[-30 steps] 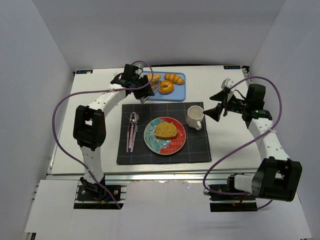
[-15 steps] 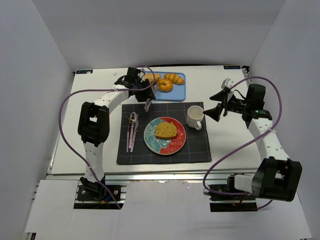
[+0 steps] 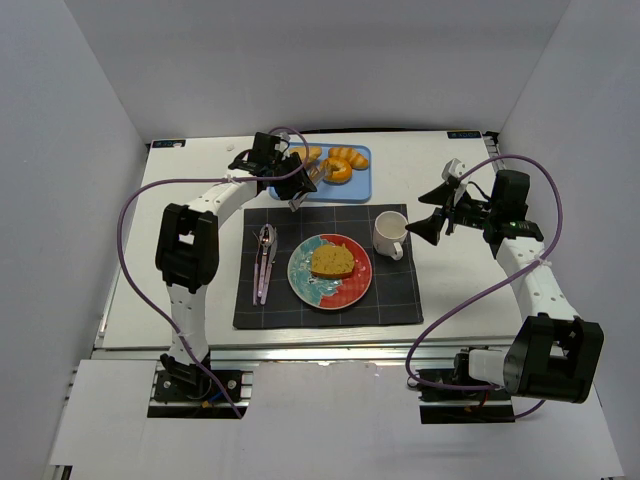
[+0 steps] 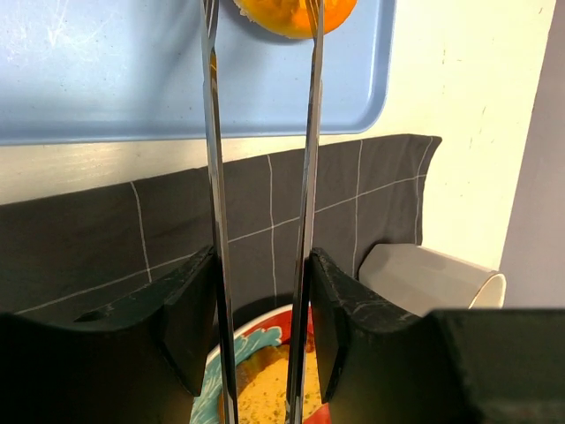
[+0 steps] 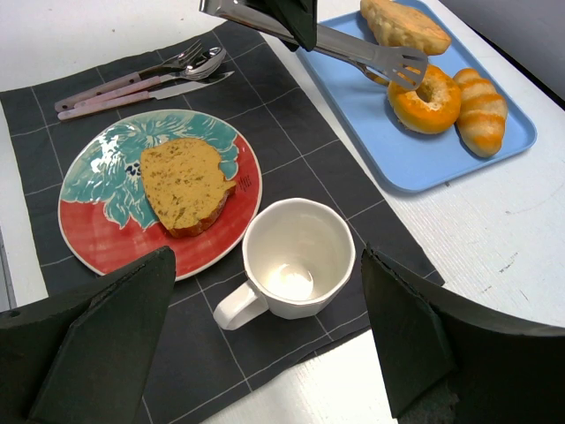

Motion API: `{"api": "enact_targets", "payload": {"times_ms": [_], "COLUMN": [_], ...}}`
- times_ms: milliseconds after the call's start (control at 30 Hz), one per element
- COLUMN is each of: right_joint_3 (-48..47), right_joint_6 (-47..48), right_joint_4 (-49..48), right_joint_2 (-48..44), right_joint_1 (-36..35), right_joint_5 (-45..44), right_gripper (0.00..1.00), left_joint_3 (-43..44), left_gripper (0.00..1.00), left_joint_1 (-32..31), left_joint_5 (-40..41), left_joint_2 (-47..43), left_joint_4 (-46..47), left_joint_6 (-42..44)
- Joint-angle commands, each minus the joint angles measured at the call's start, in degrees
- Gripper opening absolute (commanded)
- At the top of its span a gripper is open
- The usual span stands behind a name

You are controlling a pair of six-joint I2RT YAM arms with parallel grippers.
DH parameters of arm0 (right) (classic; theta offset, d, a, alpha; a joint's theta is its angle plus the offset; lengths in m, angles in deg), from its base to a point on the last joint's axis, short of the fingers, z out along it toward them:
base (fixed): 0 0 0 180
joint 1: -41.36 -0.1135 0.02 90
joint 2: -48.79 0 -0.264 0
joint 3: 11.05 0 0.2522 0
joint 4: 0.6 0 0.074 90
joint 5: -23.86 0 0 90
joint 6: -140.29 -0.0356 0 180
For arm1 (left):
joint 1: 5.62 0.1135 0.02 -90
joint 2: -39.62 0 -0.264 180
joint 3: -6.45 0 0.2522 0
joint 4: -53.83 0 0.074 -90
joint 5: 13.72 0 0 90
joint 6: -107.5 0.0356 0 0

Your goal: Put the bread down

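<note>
At desk far edge, on tray (image 3: pixel 345 192), doughnut (image 5: pixel 426 100) lies beside two rolls (image 5: pixel 481 110), not yet lifted. Tongs (image 5: pixel 353 49) blades straddle it; squeeze unclear. Left gripper (image 4: pixel 265 327) part-closed, clamping tongs. Slice (image 3: pixel 331 261) sits on plate (image 3: pixel 355 290), mid-mat (image 3: pixel 400 300). Right gripper (image 3: pixel 432 208) spread wide, holding nothing, beside mug (image 3: pixel 389 234). Step, by judgement: grasping doughnut. Next move likely calls for firm pinch, clean lift, carry toward plate.

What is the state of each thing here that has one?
left hand: shut on tongs
right hand: open, empty
tongs: tips either side of the doughnut
doughnut: lying on the blue tray
mug: upright, empty
bread slice: flat on the plate
</note>
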Motion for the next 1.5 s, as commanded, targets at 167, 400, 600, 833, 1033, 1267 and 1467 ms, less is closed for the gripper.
{"api": "enact_targets", "payload": {"times_ms": [167, 400, 600, 833, 1033, 1267, 1467], "right_joint_3": [0.19, 0.01, -0.78, -1.83, -2.36, -2.97, -3.41], "right_joint_6": [-0.35, -0.35, -0.35, 0.0, 0.61, 1.14, 1.32], "right_joint_4": [-1.5, -1.41, -0.71, 0.69, 1.57, 2.27, 2.37], "right_joint_2": [-1.59, -1.68, -1.85, -2.03, -1.76, -1.24, -1.06], "right_joint_1": [0.34, 0.43, 0.51, 0.69, 0.95, 1.04, 0.95], "right_joint_5": [1.44, 1.61, 2.05, 2.32, 2.49, 2.76, 2.84], "right_gripper": [0.89, 0.89, 0.89, 0.89, 0.89, 0.89, 0.89], "left_joint_3": [-0.79, -0.62, -1.85, -11.15, -27.12, -40.34, -47.18], "left_gripper": [0.52, 0.25, 0.09, 0.04, 0.0, 0.0, 0.0], "left_joint_1": [0.41, 0.5, 0.76, 1.29, 1.38, 1.47, 1.47], "left_joint_5": [-2.57, -4.77, -5.3, -5.38, -6.96, -12.06, -14.7], "left_joint_2": [-1.69, -1.51, -5.81, -17.93, -34.77, -49.74, -55.47], "left_joint_4": [2.98, 4.04, 4.04, 3.43, 1.75, -2.09, -8.08], "left_joint_6": [-2.48, -3.36, -3.36, -2.05, -0.2, -2.22, 0.15]}}
